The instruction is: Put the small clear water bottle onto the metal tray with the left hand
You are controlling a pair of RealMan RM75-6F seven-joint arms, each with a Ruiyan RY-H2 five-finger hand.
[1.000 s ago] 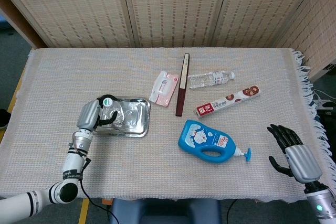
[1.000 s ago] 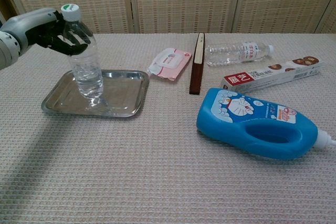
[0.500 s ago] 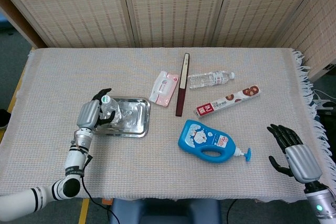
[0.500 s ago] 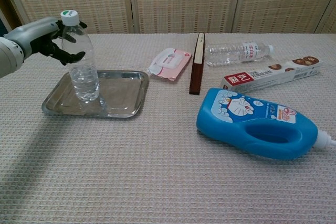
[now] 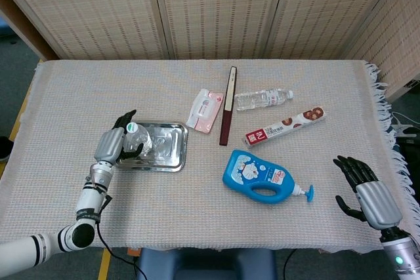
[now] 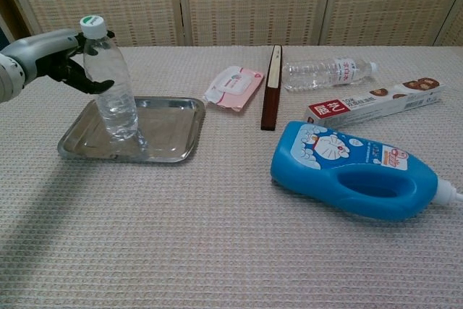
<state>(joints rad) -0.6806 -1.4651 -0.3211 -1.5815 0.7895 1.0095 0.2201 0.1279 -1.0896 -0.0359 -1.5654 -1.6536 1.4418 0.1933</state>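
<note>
**Small bottle upright on the tray, my left hand loose beside it**

The worktop carried a pale woven cloth, its fringe hanging off the right edge; the largest thing on it was the blue detergent bottle, which lay on its side near the front right, nozzle pointing right; the metal tray sat on the left part of the cloth, well apart from the detergent; on the tray's left half stood the small clear water bottle, upright, white cap with a green top, water low in its body; my left hand was just beside the bottle's upper part, dark fingers spread and curved around its far side; I could not tell whether any fingertip touched the plastic, but the hand held nothing; my right hand hung off the front right corner, fingers apart and empty; behind the detergent lay a long red-and-white box, slanted; a second clear bottle lay on its side behind that, cap to the right; a dark brown stick ran front to back near the middle; a pink wipes pack lay between the stick and the tray.
</note>
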